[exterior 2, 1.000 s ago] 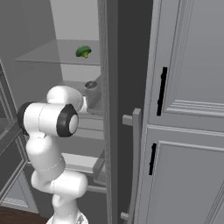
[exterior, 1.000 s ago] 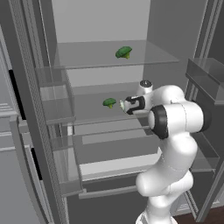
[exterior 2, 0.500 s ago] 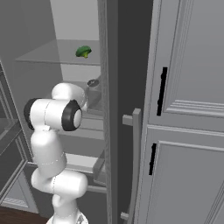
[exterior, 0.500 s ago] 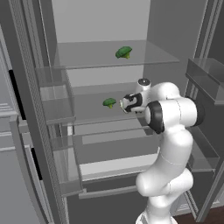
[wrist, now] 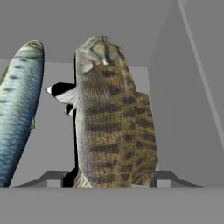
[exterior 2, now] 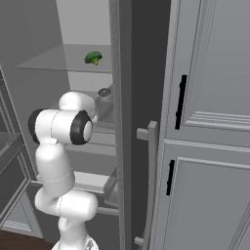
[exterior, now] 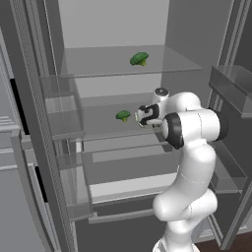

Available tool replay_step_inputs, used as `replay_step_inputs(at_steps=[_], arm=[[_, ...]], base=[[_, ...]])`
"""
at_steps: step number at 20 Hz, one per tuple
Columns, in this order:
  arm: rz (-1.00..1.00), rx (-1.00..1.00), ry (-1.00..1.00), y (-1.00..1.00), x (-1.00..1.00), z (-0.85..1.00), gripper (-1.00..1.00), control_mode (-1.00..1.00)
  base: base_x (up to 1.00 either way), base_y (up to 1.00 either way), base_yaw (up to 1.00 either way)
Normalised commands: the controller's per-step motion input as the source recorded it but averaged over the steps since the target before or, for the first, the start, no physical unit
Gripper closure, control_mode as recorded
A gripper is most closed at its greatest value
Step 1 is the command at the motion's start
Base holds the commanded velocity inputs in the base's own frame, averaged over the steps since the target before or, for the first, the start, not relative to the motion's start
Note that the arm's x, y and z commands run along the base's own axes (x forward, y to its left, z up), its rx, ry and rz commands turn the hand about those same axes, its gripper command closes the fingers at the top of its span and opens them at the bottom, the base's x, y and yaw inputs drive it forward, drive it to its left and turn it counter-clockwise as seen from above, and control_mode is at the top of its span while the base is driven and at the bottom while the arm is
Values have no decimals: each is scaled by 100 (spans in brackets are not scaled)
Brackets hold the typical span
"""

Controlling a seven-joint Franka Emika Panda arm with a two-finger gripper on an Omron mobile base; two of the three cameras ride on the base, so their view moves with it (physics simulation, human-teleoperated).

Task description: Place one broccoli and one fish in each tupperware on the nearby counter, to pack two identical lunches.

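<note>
Two glass shelves in an open fridge: upper shelf [exterior: 98, 66] carries one broccoli [exterior: 139, 59] mid-shelf; middle shelf [exterior: 98, 125] carries a second broccoli [exterior: 123, 115] and both fish. The arm reaches in over the middle shelf. The brown fish [wrist: 113, 113] lies near the shelf's side wall, the silvery fish [wrist: 19, 109] just beside it, apart. The claw [wrist: 112, 178], wide open a second ago, is now half closed astride the brown fish's near end; a firm hold can't be confirmed. Judgement: first fish pickup under way, nothing packed yet.
</note>
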Motion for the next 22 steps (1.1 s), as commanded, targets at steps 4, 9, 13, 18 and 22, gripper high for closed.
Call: replay_step_inputs(at_steps=[4, 9, 13, 18, 22], arm=[[0, 0, 0, 2, -20, 0, 100, -100], [0, 0, -6, 0, -99, 12, 100, -100], [1, -2, -17, 12, -100, 32, 100, -100], [3, 0, -11, 3, -100, 36, 100, -100], [9, 0, -2, 5, -99, 54, 100, -100]], base=[[0, 0, 0], [0, 0, 0], [0, 0, 0], [0, 0, 0], [0, 0, 0]])
